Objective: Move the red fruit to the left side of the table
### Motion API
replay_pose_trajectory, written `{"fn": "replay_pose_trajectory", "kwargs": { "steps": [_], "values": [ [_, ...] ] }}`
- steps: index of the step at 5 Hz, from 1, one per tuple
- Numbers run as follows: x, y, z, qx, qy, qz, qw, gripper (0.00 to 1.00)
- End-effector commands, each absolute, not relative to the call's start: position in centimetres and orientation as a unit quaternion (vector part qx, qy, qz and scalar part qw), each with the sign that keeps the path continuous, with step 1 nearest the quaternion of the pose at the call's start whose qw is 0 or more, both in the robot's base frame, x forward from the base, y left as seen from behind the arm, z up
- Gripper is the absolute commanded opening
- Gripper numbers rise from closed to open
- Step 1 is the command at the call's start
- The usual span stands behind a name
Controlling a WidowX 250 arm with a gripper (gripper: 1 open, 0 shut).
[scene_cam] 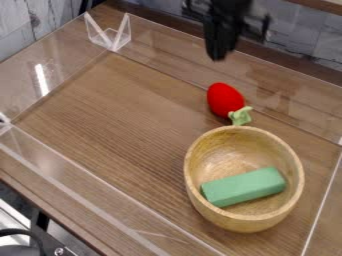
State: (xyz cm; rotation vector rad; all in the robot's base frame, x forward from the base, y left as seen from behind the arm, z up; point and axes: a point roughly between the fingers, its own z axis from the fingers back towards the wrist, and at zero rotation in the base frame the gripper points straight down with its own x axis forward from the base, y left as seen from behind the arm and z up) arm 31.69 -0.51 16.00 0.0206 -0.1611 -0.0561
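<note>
Fruit (225, 98) on tabletop (120, 135), just beside bowl (197, 177) (green block (243, 188) inside). Hand (214, 46) clenched, apart from fruit.

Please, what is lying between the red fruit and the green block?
The wooden bowl's far rim lies between red fruit and green block, in the camera view.

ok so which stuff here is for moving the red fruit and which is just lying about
For the job:
- red fruit
- table
- robot arm, above the fruit

Just lying about:
- wooden bowl
- green block, inside the bowl
</note>
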Motion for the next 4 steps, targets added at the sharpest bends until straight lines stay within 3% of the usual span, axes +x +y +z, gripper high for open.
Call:
{"fn": "replay_pose_trajectory", "kwargs": {
  "steps": [1,3,4],
  "values": [
    [32.2,-1.4,15.7,0.012,-0.1,-0.057,0.993,1.0],
    [32.9,-1.7,11.0,0.003,-0.071,-0.127,0.989,1.0],
    [32.5,-1.0,9.5,0.0,-0.055,-0.127,0.99,1.0]
  ]
}}
